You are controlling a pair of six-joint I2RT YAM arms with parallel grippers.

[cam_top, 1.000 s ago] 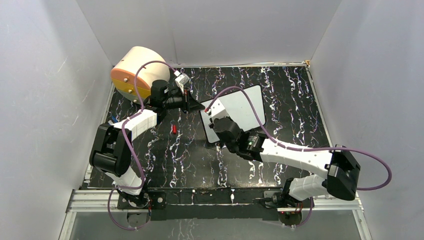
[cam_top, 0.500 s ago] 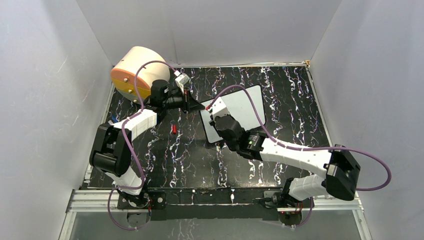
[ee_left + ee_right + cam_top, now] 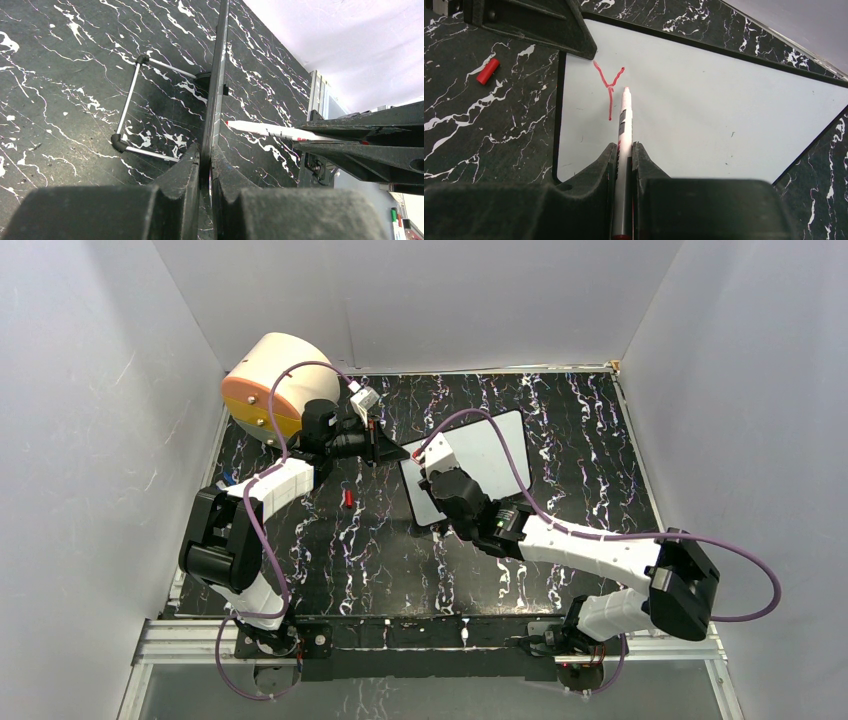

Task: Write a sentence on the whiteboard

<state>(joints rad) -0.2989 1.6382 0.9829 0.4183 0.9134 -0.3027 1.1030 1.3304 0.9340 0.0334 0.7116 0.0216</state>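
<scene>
Notably, your left end effector (image 3: 206, 150) pinched the whiteboard (image 3: 704, 100), your right end effector (image 3: 624, 147) clenched the marker (image 3: 625, 115) at three o'clock of the sentence (image 3: 609, 87); board slip risked smearing.

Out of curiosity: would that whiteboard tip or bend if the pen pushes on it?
Probably stiff: the whiteboard edge looks straight. Likely tippy: only a thin wire stand props it, and the left end effector clamps its edge.

Left arm (image 3: 262, 490), right arm (image 3: 590, 550) — white shells on links, black joint housings, black bases (image 3: 275, 638) at bottom of frame. Purple cable (image 3: 777, 588) loops along each. Left gripper (image 3: 206, 152), right gripper (image 3: 624, 147) — matte black, grainy wedge fingers.
</scene>
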